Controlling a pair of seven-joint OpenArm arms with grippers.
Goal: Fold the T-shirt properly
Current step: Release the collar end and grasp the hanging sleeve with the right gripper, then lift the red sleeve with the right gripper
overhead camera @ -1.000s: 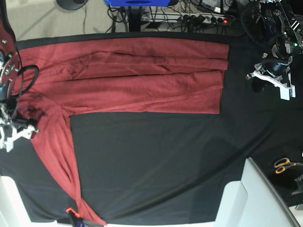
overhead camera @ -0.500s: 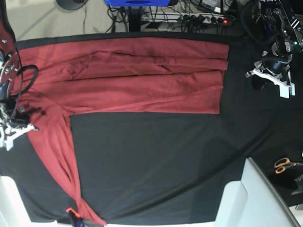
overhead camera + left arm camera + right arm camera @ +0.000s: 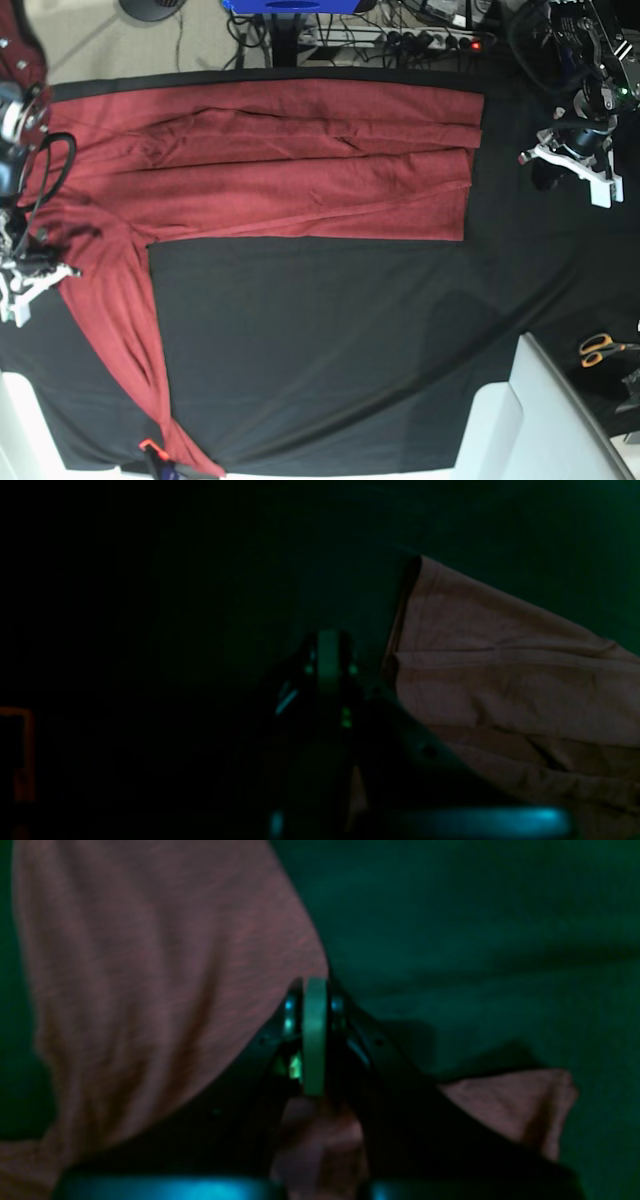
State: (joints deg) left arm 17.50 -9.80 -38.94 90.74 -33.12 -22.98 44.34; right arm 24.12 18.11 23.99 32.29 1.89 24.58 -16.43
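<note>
The brick-red T-shirt point(image 3: 280, 160) lies folded in a long band across the back of the black tablecloth point(image 3: 350, 340). One sleeve point(image 3: 125, 340) runs down the left side to the front edge. My right gripper point(image 3: 60, 272) sits at the shirt's left edge by the sleeve root. In the right wrist view it point(image 3: 315, 985) is shut, tips at the edge of the cloth point(image 3: 150, 990), which wrinkles around it. My left gripper point(image 3: 530, 160) is shut and empty over bare tablecloth, right of the shirt's hem. It also shows in the left wrist view point(image 3: 327, 635), with the hem point(image 3: 500, 680) beside it.
Orange-handled scissors point(image 3: 600, 348) lie at the right edge. A white box point(image 3: 530, 420) stands at the front right corner. An orange clamp point(image 3: 150, 447) sits at the front edge by the sleeve's end. Cables and a power strip point(image 3: 430, 40) lie behind the table.
The right arm has shifted up and slightly in, and the wrinkles in the shirt by its gripper have changed. The left gripper has barely moved.
</note>
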